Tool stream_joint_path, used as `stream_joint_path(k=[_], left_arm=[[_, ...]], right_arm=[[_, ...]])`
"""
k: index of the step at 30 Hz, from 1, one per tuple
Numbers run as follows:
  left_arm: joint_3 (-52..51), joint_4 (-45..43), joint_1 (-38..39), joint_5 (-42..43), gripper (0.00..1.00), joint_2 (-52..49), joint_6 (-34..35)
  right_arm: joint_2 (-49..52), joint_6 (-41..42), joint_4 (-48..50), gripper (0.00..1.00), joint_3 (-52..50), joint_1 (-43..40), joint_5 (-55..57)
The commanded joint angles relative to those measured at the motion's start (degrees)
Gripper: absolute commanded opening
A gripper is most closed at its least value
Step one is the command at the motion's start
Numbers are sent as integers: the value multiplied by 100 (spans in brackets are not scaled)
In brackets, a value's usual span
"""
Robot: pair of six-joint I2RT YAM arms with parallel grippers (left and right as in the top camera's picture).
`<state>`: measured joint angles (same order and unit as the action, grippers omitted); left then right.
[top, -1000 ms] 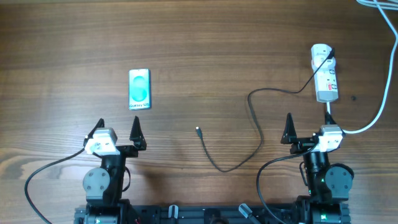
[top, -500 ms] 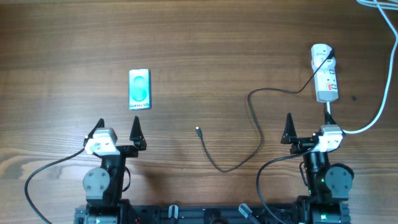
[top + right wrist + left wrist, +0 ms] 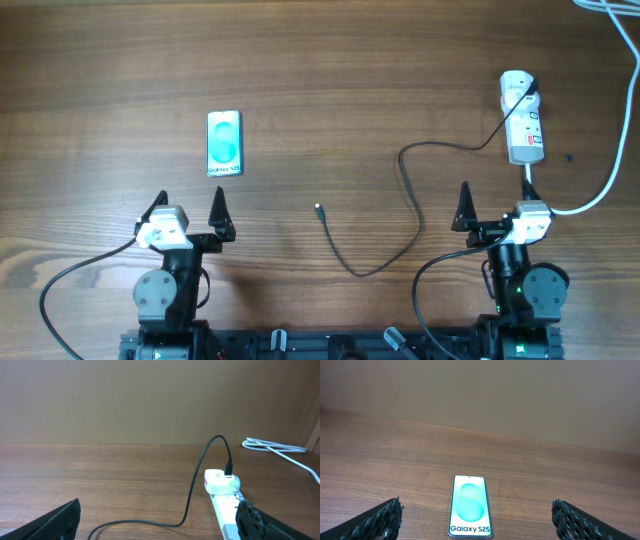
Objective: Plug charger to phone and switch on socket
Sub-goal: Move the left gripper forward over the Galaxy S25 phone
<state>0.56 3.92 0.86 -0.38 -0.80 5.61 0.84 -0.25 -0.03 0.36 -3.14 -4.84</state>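
Observation:
The phone (image 3: 224, 144) lies flat on the wooden table at the left, teal screen up; in the left wrist view it (image 3: 469, 512) sits straight ahead between the fingers, reading "Galaxy S25". The charger cable (image 3: 412, 210) curves from the socket (image 3: 522, 130) at the right down to its plug tip (image 3: 318, 210) at mid-table. In the right wrist view the socket (image 3: 224, 491) is ahead to the right, with the cable (image 3: 192, 495) arching off it. My left gripper (image 3: 188, 212) is open and empty just short of the phone. My right gripper (image 3: 495, 208) is open and empty below the socket.
A thick white cord (image 3: 612, 170) runs from the socket past the right gripper up the table's right side, and shows coiled at the far right in the right wrist view (image 3: 277, 448). A plain wall stands beyond the table's far edge.

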Motion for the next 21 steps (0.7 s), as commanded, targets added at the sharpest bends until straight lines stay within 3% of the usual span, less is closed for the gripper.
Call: stream_joint_path(k=[1,6,10,16,21], left_arm=[[-22,-455,42,164,100,37,-42],[533,-929,42,1919,100,37,-15],[1408,-798,42,2120,100,-13,584],[3764,699,42,2114,100,-1010,708],[6363,2612,42,2109,100,-3051,660]], right_arm=[[-42,61,15,100,-7,26,76],[-42,63,15,100,-7,26,76],[-42,63,15,100,-7,26,76],[-42,61,15,100,-7,26,76],[-42,61,15,100,-7,26,74]])
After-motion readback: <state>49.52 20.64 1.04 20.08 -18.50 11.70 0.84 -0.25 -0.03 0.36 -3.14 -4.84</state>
